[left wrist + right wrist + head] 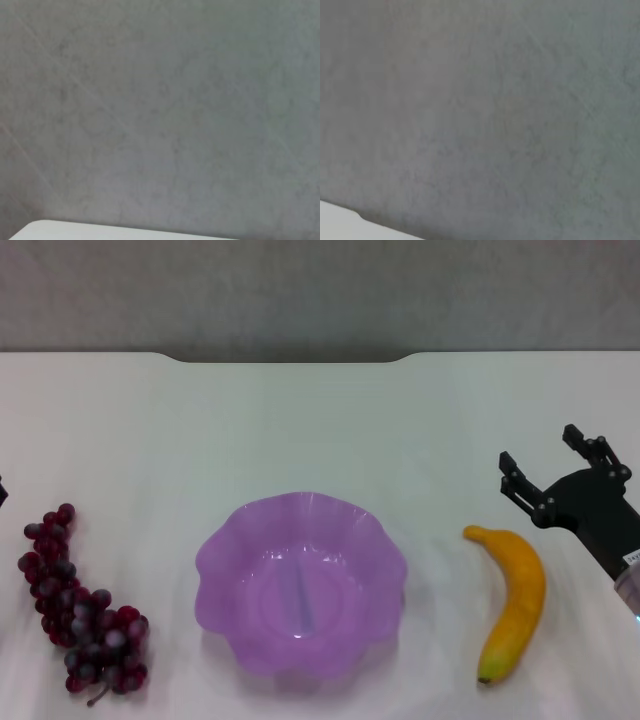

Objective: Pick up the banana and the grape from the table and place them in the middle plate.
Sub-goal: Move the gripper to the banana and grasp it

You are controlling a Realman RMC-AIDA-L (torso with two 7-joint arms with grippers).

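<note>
The purple scalloped plate (225, 560) sits in the middle of the white table (300, 420), with nothing in it. The banana (515, 605) lies on the table to its right, greenish tip toward the near edge. The grape bunch (80, 615) lies on the table to the plate's left. My right gripper (550, 465) is open and empty, just beyond and right of the banana's stem end, not touching it. Of my left arm only a dark sliver (3, 490) shows at the left edge, beyond the grapes. Both wrist views show only grey wall and a strip of table edge.
A grey wall (320, 290) stands behind the table's far edge, which has a rounded notch (290, 358). The table edge shows in the left wrist view (100, 232) and in the right wrist view (350, 227).
</note>
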